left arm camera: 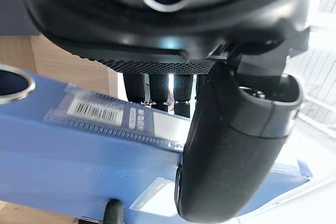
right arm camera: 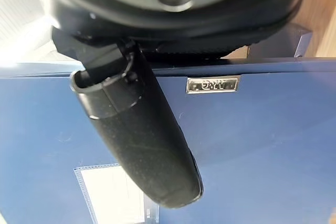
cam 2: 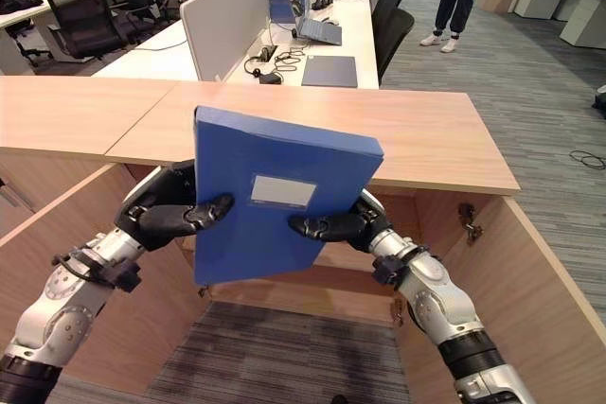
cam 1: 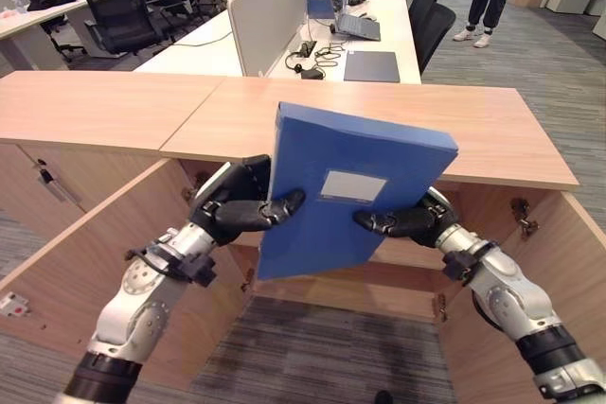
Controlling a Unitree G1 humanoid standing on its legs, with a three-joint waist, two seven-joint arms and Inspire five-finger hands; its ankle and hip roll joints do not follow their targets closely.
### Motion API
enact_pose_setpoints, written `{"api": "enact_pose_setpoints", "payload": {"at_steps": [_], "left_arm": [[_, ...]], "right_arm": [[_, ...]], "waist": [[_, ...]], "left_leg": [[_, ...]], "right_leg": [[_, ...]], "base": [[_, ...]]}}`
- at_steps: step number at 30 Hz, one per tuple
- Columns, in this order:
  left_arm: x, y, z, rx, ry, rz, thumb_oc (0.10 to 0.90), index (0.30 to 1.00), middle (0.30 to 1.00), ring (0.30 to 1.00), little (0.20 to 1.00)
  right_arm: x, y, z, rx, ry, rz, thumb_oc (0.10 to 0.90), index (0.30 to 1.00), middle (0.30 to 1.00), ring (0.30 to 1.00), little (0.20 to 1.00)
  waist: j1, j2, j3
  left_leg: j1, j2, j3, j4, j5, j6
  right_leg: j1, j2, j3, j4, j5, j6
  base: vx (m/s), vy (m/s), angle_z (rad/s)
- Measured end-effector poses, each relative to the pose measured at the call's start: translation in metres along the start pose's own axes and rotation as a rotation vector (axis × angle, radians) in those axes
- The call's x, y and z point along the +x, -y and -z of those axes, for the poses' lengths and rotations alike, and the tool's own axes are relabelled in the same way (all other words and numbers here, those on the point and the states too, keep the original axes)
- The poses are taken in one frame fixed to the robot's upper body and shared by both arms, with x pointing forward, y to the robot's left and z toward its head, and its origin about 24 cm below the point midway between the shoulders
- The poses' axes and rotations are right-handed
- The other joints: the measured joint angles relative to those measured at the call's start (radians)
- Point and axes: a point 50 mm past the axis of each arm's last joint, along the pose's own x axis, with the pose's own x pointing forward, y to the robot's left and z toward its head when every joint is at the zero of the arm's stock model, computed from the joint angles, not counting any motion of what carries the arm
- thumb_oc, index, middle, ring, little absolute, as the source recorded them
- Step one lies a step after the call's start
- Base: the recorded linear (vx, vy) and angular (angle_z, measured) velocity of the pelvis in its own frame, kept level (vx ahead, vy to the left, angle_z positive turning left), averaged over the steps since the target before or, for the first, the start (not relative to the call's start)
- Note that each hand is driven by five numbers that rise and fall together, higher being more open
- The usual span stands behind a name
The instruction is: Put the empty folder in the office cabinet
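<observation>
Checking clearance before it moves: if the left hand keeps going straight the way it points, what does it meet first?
Probably the cabinet top's front edge, behind the blue folder the left hand grips; depth is unclear.

A long wooden cabinet top [cam 1: 398,120] runs across, bare of anything, doors swung open beneath over grey carpet [cam 1: 312,347]. Behind it, a white desk [cam 1: 393,40] carries a closed dark laptop [cam 1: 371,66] and tangled cables [cam 1: 312,59].

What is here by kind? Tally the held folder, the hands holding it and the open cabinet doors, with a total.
Folder: 1
Hands: 2, left hand, right hand
Open doors: 2, left door, right door
Total: 5
</observation>
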Motion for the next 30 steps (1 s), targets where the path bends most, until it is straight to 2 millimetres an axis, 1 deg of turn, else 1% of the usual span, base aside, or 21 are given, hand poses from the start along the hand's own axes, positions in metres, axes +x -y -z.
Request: {"api": "enact_pose_setpoints", "payload": {"at_steps": [2,6,22,23,24,25,27,30], "left_arm": [[0.001,0.000,0.000,-0.038,0.026,-0.016,0.400,0.300,0.300,0.300,0.300],[-0.001,-0.004,-0.002,-0.043,0.041,-0.040,0.400,0.300,0.300,0.300,0.300],[0.001,-0.001,0.001,-0.068,0.049,-0.036,0.400,0.300,0.300,0.300,0.300],[0.001,-0.001,0.001,-0.068,0.048,-0.037,0.532,0.498,0.498,0.498,0.498],[0.001,-0.001,0.001,-0.068,0.048,-0.037,0.767,0.851,0.851,0.851,0.851],[0.000,-0.001,0.001,-0.067,0.047,-0.038,0.800,0.900,0.900,0.900,0.900],[-0.001,-0.002,0.001,-0.051,0.048,-0.051,0.800,0.900,0.900,0.900,0.900],[-0.001,0.003,0.007,0.041,0.027,-0.079,0.800,0.900,0.900,0.900,0.900]], "right_arm": [[0.002,-0.004,0.004,0.025,0.001,-0.014,0.400,0.300,0.300,0.300,0.300],[0.003,-0.008,0.006,0.038,0.010,-0.043,0.400,0.300,0.300,0.300,0.300],[0.004,-0.009,0.004,0.029,0.035,-0.037,0.400,0.300,0.300,0.300,0.300],[0.004,-0.009,0.004,0.029,0.035,-0.037,0.400,0.300,0.300,0.300,0.300],[0.004,-0.009,0.004,0.029,0.035,-0.037,0.400,0.300,0.300,0.300,0.300],[0.003,-0.009,0.005,0.029,0.034,-0.036,0.400,0.300,0.300,0.300,0.300],[0.000,-0.008,0.008,0.035,0.023,-0.027,0.400,0.300,0.300,0.300,0.300],[-0.011,-0.009,0.025,0.078,-0.018,-0.005,0.400,0.300,0.300,0.300,0.300]], "waist": [[0.000,0.000,0.000],[0.000,0.000,0.000],[0.000,-0.001,-0.001],[0.000,-0.001,-0.001],[0.000,-0.001,-0.001],[0.000,-0.001,-0.001],[0.001,-0.001,-0.001],[0.001,-0.004,-0.003]], "left_leg": [[0.000,0.000,0.000,0.000,0.001,0.000],[-0.001,0.001,0.000,0.000,0.002,0.000],[-0.002,0.002,0.000,0.000,0.006,-0.001],[-0.002,0.002,0.000,0.000,0.006,-0.001],[-0.002,0.002,0.000,0.000,0.006,-0.001],[-0.002,0.002,0.000,0.000,0.006,-0.001],[-0.003,0.002,-0.001,0.000,0.006,-0.001],[-0.004,0.002,-0.002,0.000,0.005,-0.001]], "right_leg": [[0.000,0.000,0.000,0.000,0.001,0.000],[0.000,0.001,0.001,0.000,0.000,0.001],[0.000,0.002,0.001,0.000,0.002,0.001],[0.000,0.002,0.001,0.000,0.002,0.001],[0.000,0.002,0.001,0.000,0.002,0.001],[0.000,0.002,0.001,0.000,0.002,0.001],[0.000,0.002,0.000,0.000,0.002,0.002],[0.000,0.002,-0.001,0.000,0.001,0.002]], "base": [[0.00,0.000,0.00],[0.00,0.000,0.00],[0.00,0.000,0.00],[0.00,0.000,0.00],[0.00,0.000,0.00],[0.00,0.000,0.00],[0.00,0.000,0.00],[0.00,0.000,0.00]]}}
